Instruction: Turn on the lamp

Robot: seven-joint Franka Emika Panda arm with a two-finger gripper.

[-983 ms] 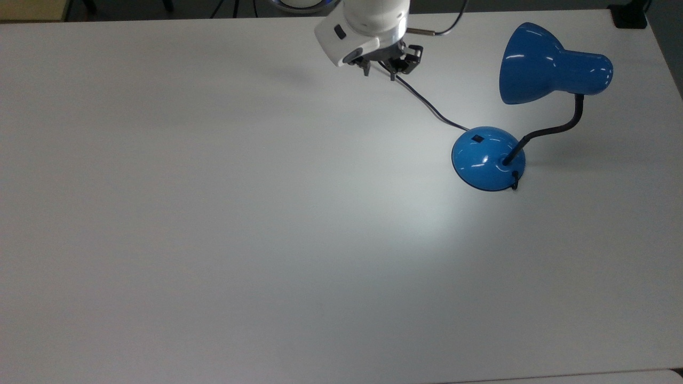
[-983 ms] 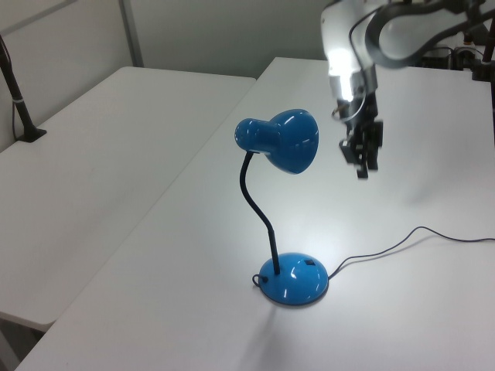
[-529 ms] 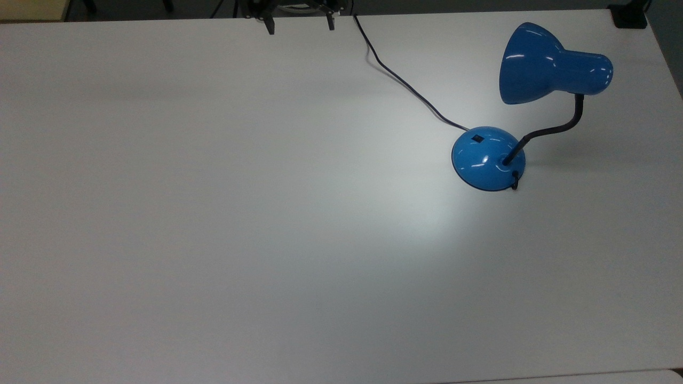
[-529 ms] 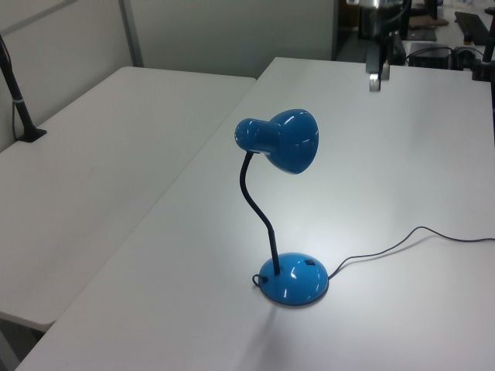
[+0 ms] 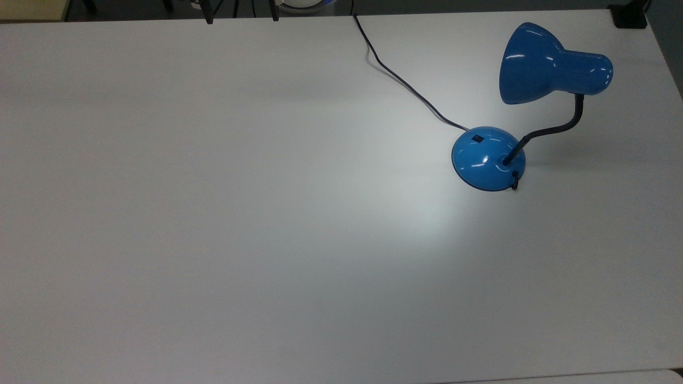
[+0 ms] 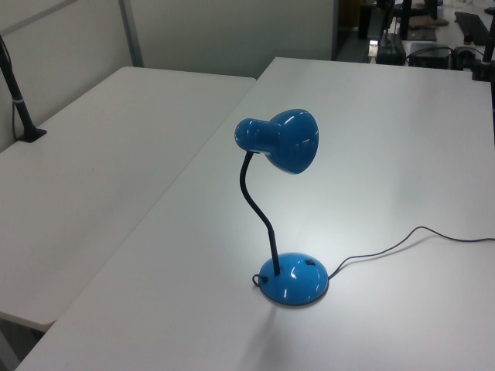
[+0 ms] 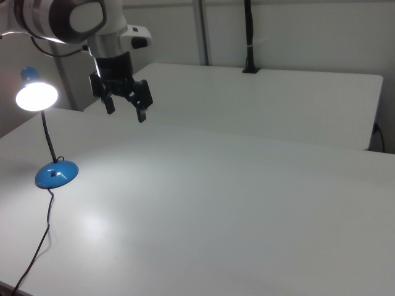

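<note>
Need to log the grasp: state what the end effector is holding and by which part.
Nothing is held. The end effector hangs open in the air, apart from the lit lamp on the table.

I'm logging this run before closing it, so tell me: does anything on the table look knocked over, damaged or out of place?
Nothing stands out. The lamp stands upright on its base, lit, with a bright pool on the table. Its cord trails loosely off the table's edge. The gripper hangs open above the table, apart from the lamp.
</note>
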